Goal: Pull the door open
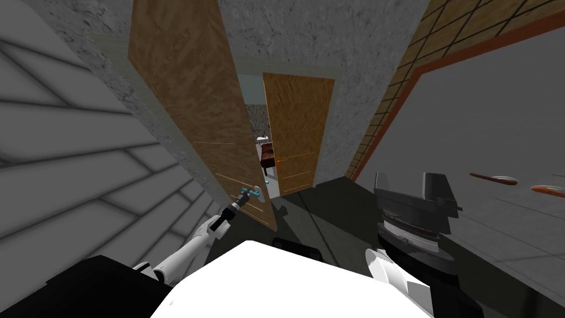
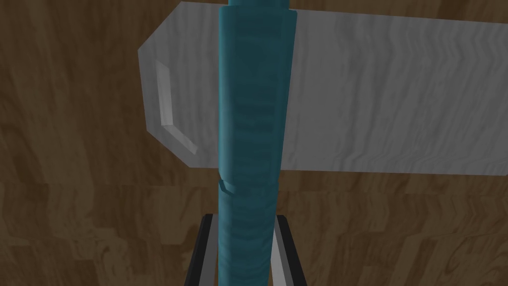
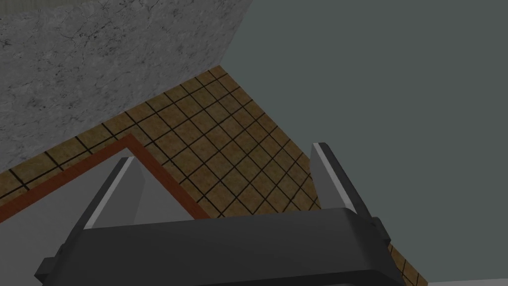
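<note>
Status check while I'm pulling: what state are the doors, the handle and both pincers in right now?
near door: partly open, swung off its frame.
door handle: clamped between the left pincer's fingers.
left pincer: shut on the door handle.
right pincer: open, holding nothing.
far door: looks shut; a room shows past the near door's edge.

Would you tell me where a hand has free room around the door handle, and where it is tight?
Free: the bare wood of the door around the grey plate, and the dark floor between the door and the open right gripper. Tight: at the handle, where the left gripper is shut on it, close to the plate.
</note>
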### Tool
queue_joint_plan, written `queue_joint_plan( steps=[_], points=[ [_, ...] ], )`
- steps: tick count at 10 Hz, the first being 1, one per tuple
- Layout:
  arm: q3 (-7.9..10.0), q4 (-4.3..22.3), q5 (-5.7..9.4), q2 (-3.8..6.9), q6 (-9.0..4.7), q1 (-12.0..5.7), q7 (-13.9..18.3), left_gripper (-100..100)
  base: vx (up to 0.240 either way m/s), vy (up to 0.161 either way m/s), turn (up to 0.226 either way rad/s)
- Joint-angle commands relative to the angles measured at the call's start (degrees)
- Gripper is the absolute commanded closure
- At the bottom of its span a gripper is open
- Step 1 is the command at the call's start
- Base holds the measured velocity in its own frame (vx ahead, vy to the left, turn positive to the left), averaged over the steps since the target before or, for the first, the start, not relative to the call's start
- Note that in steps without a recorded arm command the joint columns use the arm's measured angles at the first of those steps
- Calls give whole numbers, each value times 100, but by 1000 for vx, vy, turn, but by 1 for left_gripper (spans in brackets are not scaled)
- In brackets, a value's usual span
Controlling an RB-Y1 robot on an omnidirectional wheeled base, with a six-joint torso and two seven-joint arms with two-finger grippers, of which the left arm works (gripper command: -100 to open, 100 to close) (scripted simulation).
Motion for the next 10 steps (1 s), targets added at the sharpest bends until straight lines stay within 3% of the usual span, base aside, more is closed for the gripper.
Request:
queue_joint_plan(
  steps=[1,10],
  points=[
    [0,0,0,0,0,0,0,100,-87,59,-27],
    [-245,238,-80,231,-606,77,267,100,-202,105,-158]
  ],
)
